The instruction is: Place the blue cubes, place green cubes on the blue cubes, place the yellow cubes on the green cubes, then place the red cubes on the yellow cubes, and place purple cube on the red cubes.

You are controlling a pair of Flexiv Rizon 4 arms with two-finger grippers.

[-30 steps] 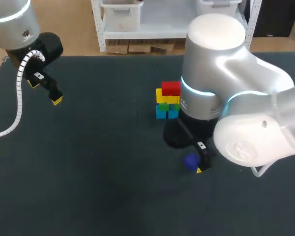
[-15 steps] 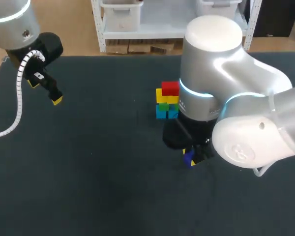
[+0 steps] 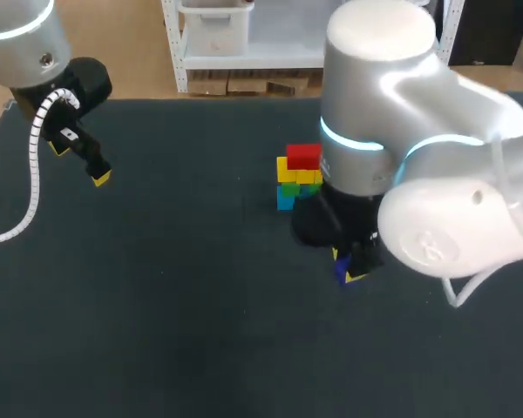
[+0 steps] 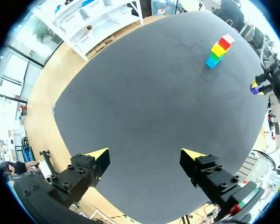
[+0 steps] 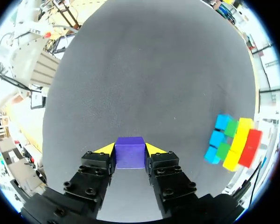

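A stack of cubes [image 3: 298,180] stands mid-table, with blue at the bottom, then green, then yellow, and red cubes [image 3: 303,157] on top. My right gripper [image 3: 347,266] is in front of the stack, to its right, shut on the purple cube [image 3: 343,273]. In the right wrist view the purple cube [image 5: 130,151] is squeezed between both fingers of the gripper [image 5: 130,150], with the stack [image 5: 233,142] off to one side ahead. My left gripper [image 3: 80,163] hangs open and empty at the far left. The left wrist view shows its fingers wide apart [image 4: 145,156], with the stack [image 4: 219,50] far ahead.
The dark table mat [image 3: 174,305] spreads wide at the front and left. My right arm's big silver body [image 3: 401,174] looms over the area right of the stack and hides part of it.
My right gripper has shut on the purple cube and raised it slightly off the mat, shifting a little to the right. The left arm has stayed put.
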